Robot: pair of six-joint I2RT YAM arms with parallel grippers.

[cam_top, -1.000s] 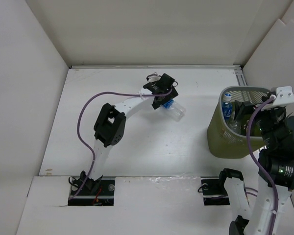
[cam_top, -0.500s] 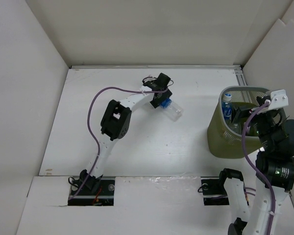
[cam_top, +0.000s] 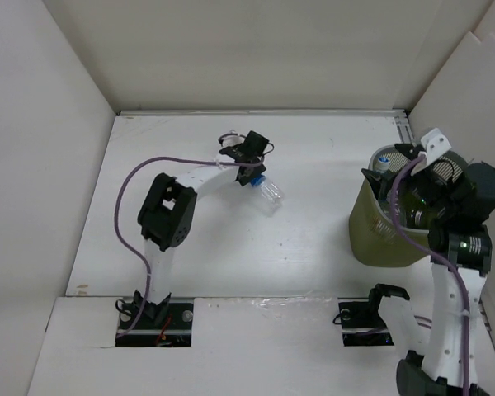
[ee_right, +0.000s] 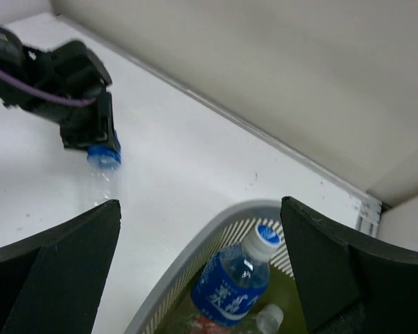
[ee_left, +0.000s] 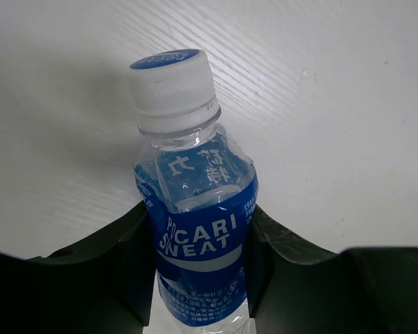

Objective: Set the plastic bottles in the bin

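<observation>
The left gripper point(ee_left: 200, 226) is clamped on a small clear plastic bottle point(ee_left: 198, 240), one dark finger pressed against each side of its blue label. The label reads "POCARI SWEAT" in white letters. Above it the shoulder is clear and faceted, and the ribbed white cap point(ee_left: 173, 83) has a blue top. In the top view this bottle point(cam_top: 269, 195) sits near the middle of the white desk point(cam_top: 313, 247), well apart from the bin point(cam_top: 371, 239), with its clear base pointing away from the left gripper point(cam_top: 252, 169).

The right gripper point(ee_right: 200, 223) hangs over the bin with its fingers spread wide and nothing between them. The bin has an olive lower wall, a grey mesh band and a grey rim point(ee_right: 195, 233). A second bottle point(ee_right: 230, 282) of the same blue-labelled kind lies inside it, its cap toward the rim.

The held bottle's base is cut off at the bottom edge of the left wrist view. Whether the bottle rests on the desk or hangs just above it cannot be told. From above, the right arm covers most of the bin's mouth, so the rest of its contents are hard to make out.
</observation>
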